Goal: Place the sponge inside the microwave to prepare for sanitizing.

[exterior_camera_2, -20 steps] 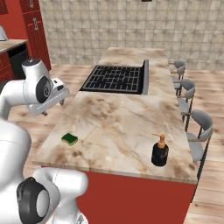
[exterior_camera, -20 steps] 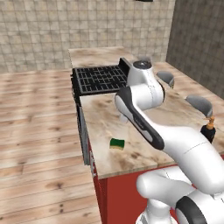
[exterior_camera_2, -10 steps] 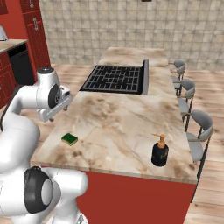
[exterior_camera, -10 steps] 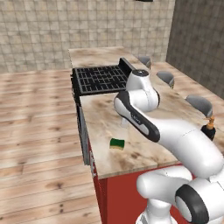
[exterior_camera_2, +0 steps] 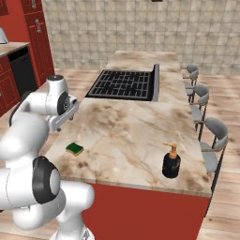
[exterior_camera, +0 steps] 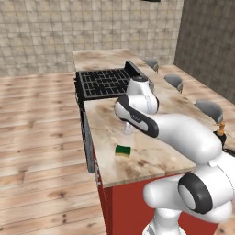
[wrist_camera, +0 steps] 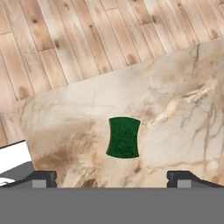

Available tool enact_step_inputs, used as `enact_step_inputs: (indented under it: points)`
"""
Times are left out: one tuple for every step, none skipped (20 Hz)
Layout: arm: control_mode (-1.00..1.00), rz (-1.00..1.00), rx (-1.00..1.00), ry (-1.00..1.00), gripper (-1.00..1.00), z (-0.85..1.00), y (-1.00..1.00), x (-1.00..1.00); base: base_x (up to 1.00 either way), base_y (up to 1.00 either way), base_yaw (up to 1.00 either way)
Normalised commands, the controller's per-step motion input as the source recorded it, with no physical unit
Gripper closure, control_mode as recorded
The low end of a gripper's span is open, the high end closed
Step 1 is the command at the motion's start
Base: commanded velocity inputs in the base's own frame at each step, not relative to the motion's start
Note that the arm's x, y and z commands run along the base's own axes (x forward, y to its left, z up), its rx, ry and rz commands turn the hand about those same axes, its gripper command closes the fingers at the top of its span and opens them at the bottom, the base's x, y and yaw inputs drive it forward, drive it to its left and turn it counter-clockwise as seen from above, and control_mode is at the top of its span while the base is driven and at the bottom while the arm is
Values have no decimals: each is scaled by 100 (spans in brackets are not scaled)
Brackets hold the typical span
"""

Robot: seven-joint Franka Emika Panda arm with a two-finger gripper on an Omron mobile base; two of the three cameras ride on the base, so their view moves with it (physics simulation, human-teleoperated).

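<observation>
Hand view, left to right: left fingertip [wrist_camera: 41, 177] at the bottom left, sponge [wrist_camera: 124, 137] in the middle, right fingertip at the bottom right. Jaws spread wide, nothing between them, gripper [wrist_camera: 113, 178] above the counter [wrist_camera: 175, 100]. The sponge lies flat, green side up, ahead of the gap between the tips, roughly centred on it, apart from both tips. Counter corner and edge run across the upper left of this view, wood floor [wrist_camera: 65, 39] past it; the sponge sits near that corner but clear of the edge, bare marble on every side.

Left base view: floor, then the counter's near long edge, then the sponge [exterior_camera: 123, 150] just inside it toward the front corner. The gripper [exterior_camera: 129, 129] hangs just behind the sponge, mostly hidden by the arm, so its height over the top is hard to judge. Stovetop [exterior_camera: 104, 82] well beyond.

Right base view: red cabinets [exterior_camera_2: 18, 56] far left, sponge [exterior_camera_2: 74, 149] near the counter's left edge, wide bare marble to its right, soap bottle [exterior_camera_2: 171, 162] well apart near the front right, stools [exterior_camera_2: 208, 136] along the right side.
</observation>
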Motion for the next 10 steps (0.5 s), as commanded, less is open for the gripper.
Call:
enact_step_inputs:
  points:
    - [-100, 4, -7, 0, -100, -28, 12, 22, 0, 0, 0]
    - [-100, 2, -8, 0, -100, -28, 9, 21, 0, 0, 0]
    - [-100, 2, -9, 0, -100, -29, 7, 17, 0, 0, 0]
    - [-100, 1, -9, 0, -100, -32, 5, 17, 0, 0, 0]
    - [-100, 0, -10, 0, -100, -33, 6, 13, 0, 0, 0]
    - [-100, 0, -9, 0, -100, -33, 3, 15, 0, 0, 0]
    - [-100, 0, -7, 0, -100, -34, 1, 19, 0, 0, 0]
    - [-100, 0, -5, 0, -100, -34, 0, 20, 0, 0, 0]
    - [-100, 0, -4, 0, -100, -32, 0, 22, 0, 0, 0]
    - [-100, 0, -3, 0, -100, -31, 0, 19, 0, 0, 0]
